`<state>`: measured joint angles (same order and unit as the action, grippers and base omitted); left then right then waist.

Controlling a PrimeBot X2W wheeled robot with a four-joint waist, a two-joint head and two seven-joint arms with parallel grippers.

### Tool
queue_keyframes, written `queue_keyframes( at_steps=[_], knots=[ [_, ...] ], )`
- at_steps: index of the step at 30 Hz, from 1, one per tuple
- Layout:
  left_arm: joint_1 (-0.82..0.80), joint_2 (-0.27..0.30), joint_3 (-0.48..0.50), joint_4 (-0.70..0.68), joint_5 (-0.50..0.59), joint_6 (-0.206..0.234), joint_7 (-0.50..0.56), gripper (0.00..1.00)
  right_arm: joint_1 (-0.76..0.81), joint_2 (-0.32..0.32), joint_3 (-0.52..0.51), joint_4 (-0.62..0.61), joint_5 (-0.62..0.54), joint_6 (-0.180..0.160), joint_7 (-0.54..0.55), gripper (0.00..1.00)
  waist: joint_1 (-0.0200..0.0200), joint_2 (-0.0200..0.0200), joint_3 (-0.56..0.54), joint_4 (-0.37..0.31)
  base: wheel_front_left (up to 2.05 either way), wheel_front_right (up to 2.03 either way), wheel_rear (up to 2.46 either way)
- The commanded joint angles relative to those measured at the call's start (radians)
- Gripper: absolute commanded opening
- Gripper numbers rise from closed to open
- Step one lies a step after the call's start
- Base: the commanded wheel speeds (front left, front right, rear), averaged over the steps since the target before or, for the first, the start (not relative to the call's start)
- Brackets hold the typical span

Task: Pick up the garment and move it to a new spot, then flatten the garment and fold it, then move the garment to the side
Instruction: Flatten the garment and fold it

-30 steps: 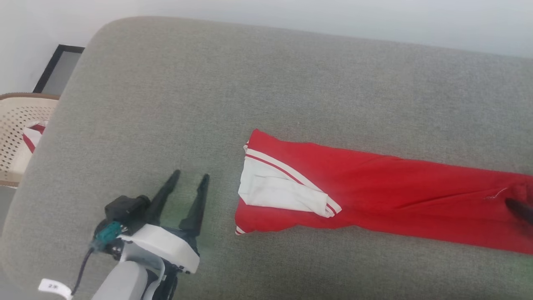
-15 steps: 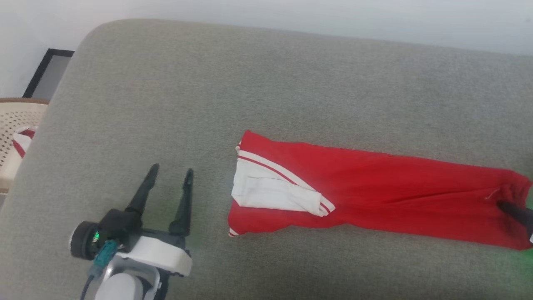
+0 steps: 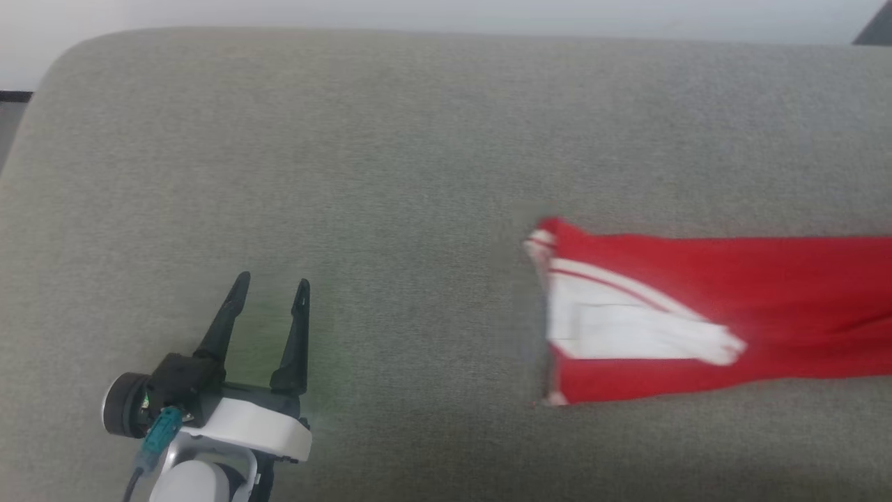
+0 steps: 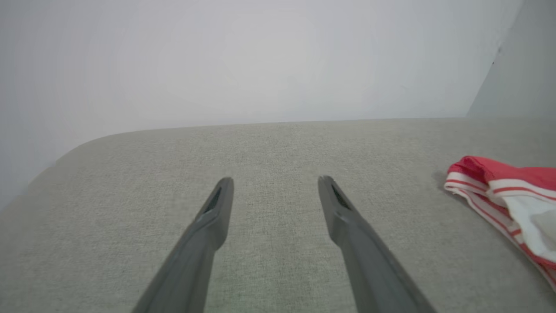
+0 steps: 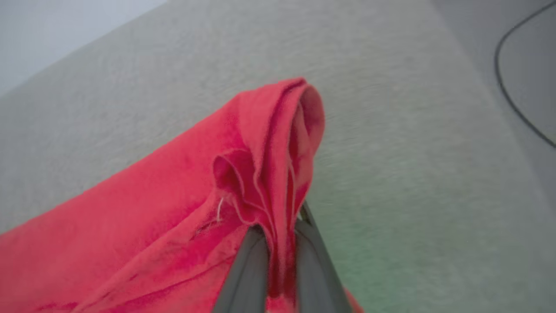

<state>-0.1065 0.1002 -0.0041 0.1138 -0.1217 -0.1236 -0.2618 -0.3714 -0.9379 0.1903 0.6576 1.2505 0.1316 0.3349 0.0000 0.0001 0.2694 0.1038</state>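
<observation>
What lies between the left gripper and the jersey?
Nothing: the stretch between the left gripper and the jersey is bare grey cushion, as the head view shows.

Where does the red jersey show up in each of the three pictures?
Head view: jersey at the right, mid-height, running off the right edge.
Left wrist view: jersey at the right edge, striped end toward the middle.
Right wrist view: jersey from lower left to centre, its bunched end pinched by the right gripper.
Shared landmark: the grey cushion under it.
</observation>
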Motion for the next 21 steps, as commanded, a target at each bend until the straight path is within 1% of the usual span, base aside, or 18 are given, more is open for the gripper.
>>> queue_keyframes(
  at_steps=[1, 3, 5, 8, 11, 13, 15, 18, 21],
  knots=[
    [-0.008, 0.0, 0.001, 0.001, 0.006, -0.004, -0.004, 1.0, -0.007, -0.012, -0.02, 0.018, 0.011, -0.002, -0.012, 0.0, 0.0, -0.0001, 0.008, -0.012, 0.0, 0.0, 0.0],
    [-0.014, -0.003, 0.002, 0.011, -0.003, -0.006, -0.004, 1.0, 0.0, -0.034, -0.047, 0.039, 0.017, -0.002, -0.018, 0.0, 0.0, -0.0001, 0.009, -0.018, 0.0, 0.0, 0.0],
    [-0.021, -0.004, 0.003, 0.019, -0.006, -0.007, -0.004, 1.0, 0.01, -0.038, -0.055, 0.029, 0.023, -0.002, -0.015, 0.0, 0.0, -0.0001, 0.007, -0.024, 0.0, 0.0, 0.0],
    [-0.022, -0.006, 0.005, 0.029, -0.012, -0.006, -0.004, 1.0, 0.033, -0.022, -0.029, -0.041, 0.011, -0.002, 0.011, 0.0, 0.0, -0.0001, -0.002, -0.033, 0.0, 0.0, 0.0],
    [-0.018, -0.008, -0.004, 0.035, -0.014, -0.007, -0.004, 1.0, 0.055, -0.002, 0.017, -0.155, -0.013, -0.002, 0.039, 0.0, 0.0, -0.0001, -0.014, -0.035, 0.0, 0.0, 0.0],
    [-0.016, -0.008, -0.011, 0.041, -0.016, -0.007, -0.004, 1.0, 0.058, 0.028, 0.047, -0.257, -0.016, -0.001, 0.066, 0.0, 0.0, -0.0001, -0.019, -0.036, 0.0, 0.0, 0.0],
    [-0.016, -0.009, -0.014, 0.046, -0.018, -0.007, -0.004, 1.0, 0.06, 0.048, 0.085, -0.357, -0.04, -0.001, 0.095, 0.0, 0.0, -0.0001, -0.026, -0.033, 0.0, 0.0, 0.0],
    [-0.017, -0.015, -0.017, 0.052, -0.026, -0.007, -0.004, 1.0, 0.053, 0.094, 0.139, -0.497, -0.069, -0.001, 0.149, 0.0, 0.0, -0.0001, -0.033, -0.022, 0.0, 0.0, 0.0],
    [-0.014, -0.021, -0.027, 0.056, -0.032, -0.007, -0.004, 1.0, 0.036, 0.134, 0.182, -0.604, -0.101, -0.001, 0.204, 0.0, 0.0, -0.0001, -0.037, -0.005, 0.0, 0.0, 0.0]
  ],
)
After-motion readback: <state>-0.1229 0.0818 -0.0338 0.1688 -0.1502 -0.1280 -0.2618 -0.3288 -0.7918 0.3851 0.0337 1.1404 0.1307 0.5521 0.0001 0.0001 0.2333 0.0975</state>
